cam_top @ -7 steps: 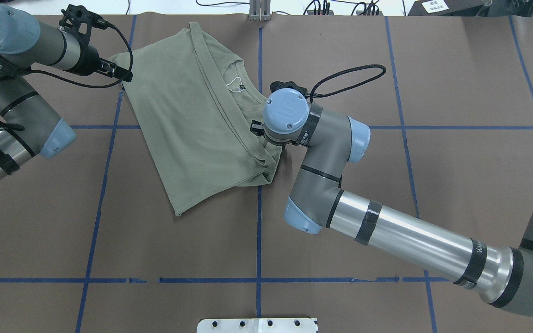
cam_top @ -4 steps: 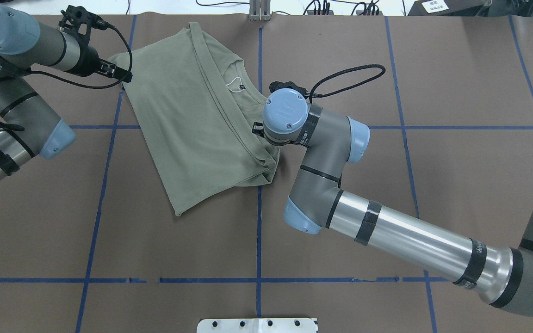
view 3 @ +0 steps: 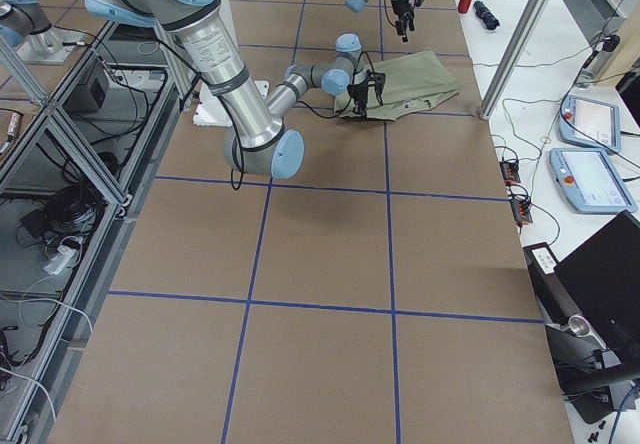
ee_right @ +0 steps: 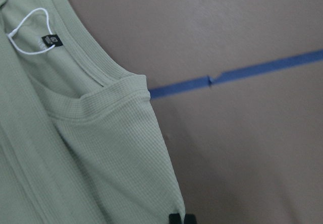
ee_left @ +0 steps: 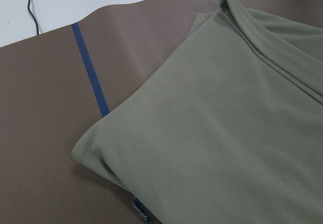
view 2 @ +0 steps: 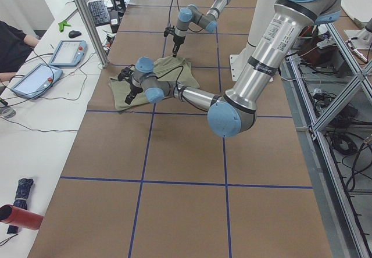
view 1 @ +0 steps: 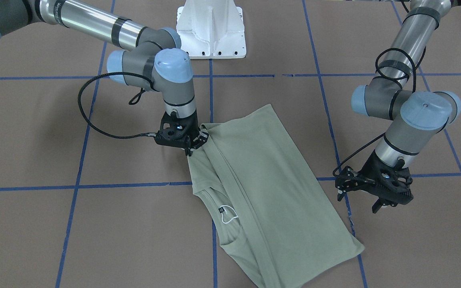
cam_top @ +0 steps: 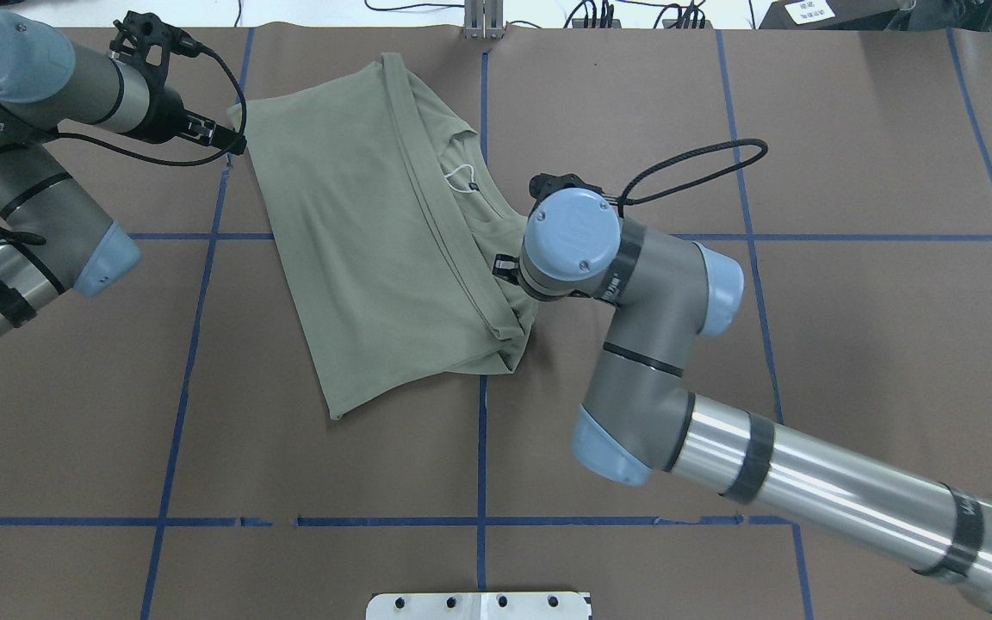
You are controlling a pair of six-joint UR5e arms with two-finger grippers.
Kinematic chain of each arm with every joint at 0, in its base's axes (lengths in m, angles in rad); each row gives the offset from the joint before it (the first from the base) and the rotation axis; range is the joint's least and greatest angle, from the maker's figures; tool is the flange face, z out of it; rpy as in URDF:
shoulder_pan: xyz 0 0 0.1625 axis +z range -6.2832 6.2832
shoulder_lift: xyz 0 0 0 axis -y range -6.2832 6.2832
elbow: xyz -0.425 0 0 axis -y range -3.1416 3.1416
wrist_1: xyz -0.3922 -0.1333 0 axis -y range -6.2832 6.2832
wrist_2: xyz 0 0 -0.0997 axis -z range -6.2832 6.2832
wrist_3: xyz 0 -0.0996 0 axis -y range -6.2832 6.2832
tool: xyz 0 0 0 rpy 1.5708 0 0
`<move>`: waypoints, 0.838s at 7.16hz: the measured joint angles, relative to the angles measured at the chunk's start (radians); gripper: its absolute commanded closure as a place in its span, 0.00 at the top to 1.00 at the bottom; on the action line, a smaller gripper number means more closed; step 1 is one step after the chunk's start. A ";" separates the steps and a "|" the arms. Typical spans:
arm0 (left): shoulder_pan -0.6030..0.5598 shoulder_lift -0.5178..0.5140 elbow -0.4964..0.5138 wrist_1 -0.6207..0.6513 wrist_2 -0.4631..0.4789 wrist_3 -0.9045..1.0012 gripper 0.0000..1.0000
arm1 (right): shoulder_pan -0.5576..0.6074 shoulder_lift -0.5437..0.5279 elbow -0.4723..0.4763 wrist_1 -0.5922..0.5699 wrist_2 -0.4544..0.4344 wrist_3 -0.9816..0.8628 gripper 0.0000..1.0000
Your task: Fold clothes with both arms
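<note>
The sage-green shirt lies folded on the brown table, neckline up, with its white string loop and black label showing. My right gripper is shut on the shirt's edge at the side nearer my base. Its fingertips pinch the fabric in the right wrist view. My left gripper is open and empty, just beside the shirt's far left corner and apart from it. The left wrist view shows that corner of the shirt but no fingers.
The table is covered in brown paper with a grid of blue tape lines. The white pedestal base stands at my edge of the table. A metal post stands at the far edge. Tablets lie on the operators' bench beyond it.
My right arm has moved right and toward my base, dragging the shirt with it. The shirt's far left corner has slid away from the left gripper, which has stayed in place.
</note>
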 measured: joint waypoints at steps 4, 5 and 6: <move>0.001 0.001 0.001 -0.001 0.000 0.001 1.00 | -0.194 -0.229 0.329 -0.107 -0.151 0.139 0.00; 0.002 0.001 0.001 -0.001 -0.001 0.001 1.00 | -0.221 -0.235 0.346 -0.132 -0.178 0.162 0.99; 0.003 0.001 0.000 -0.001 -0.001 0.001 1.00 | -0.239 -0.238 0.359 -0.155 -0.196 0.179 1.00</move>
